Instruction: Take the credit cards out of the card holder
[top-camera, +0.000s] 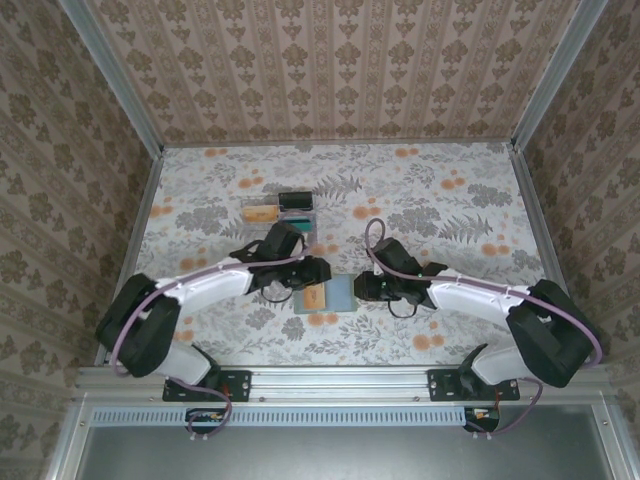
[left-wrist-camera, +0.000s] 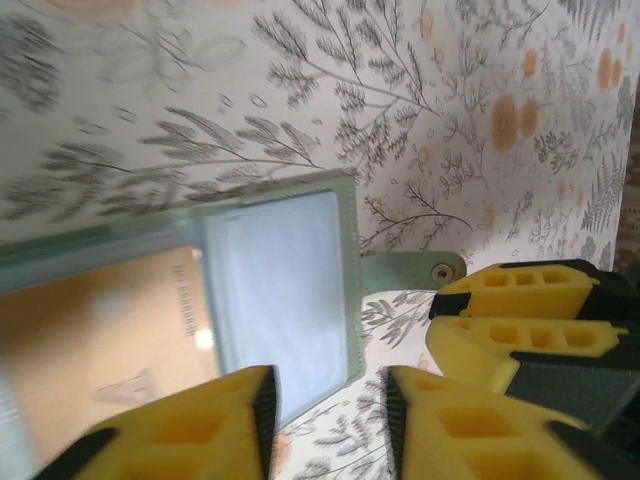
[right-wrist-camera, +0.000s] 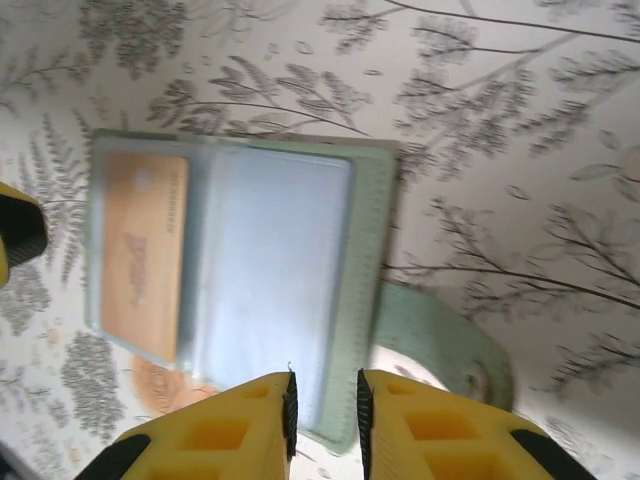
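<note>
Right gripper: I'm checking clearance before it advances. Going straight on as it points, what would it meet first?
The card holder: its green edge lies right at the right gripper's fingertips, with the pale pocket just beyond. Depth is unclear, so it may be touching.

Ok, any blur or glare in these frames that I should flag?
Left wrist view: the card is out of focus and carries a small bright glare spot. Right wrist view: the wallet looks slightly soft. Top view: sharp and evenly lit.
</note>
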